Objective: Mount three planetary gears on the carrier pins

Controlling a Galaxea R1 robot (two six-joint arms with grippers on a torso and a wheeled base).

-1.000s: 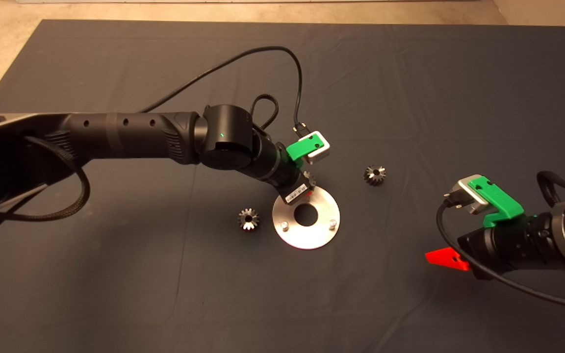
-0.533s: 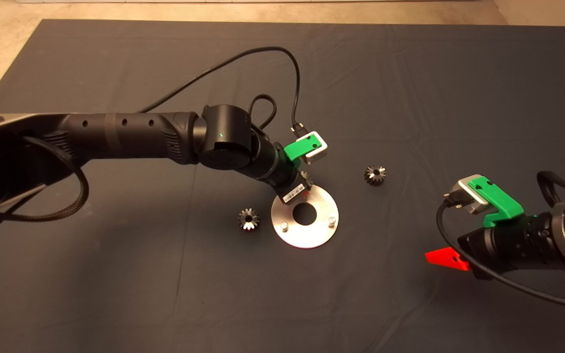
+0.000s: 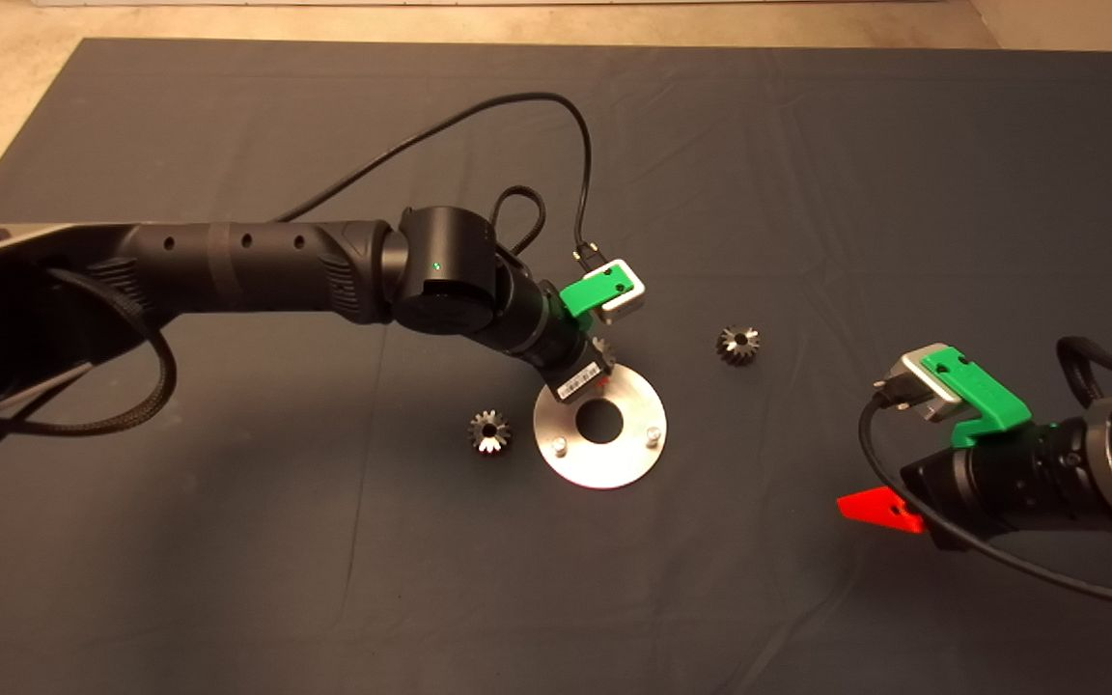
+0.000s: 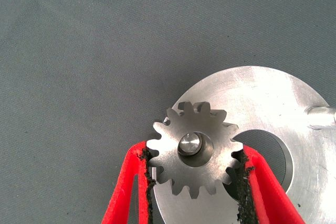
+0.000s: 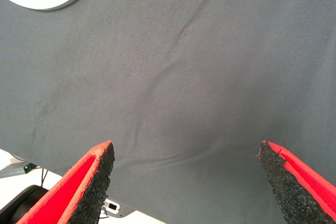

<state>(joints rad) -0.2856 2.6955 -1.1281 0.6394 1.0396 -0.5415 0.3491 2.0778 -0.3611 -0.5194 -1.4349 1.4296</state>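
Left tool (image 4: 194,169) clamped on first gear (image 4: 193,148), bore over far pin (image 4: 189,143) of plate (image 3: 614,461) — seating step. Next: release, lift straight. Two gears (image 3: 489,430) (image 3: 737,344) loose on counter. Right tool (image 5: 186,174) apart, parked right.

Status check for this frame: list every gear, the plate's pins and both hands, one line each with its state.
Held gear: bore over a pin, gripped on both sides.
Gear left of the plate: loose on the mat.
Gear right of the plate: loose on the mat.
Round plate: flat on the mat.
Two near pins: bare.
Left hand: shut on the held gear.
Right hand: open, empty, parked at the mat's right.
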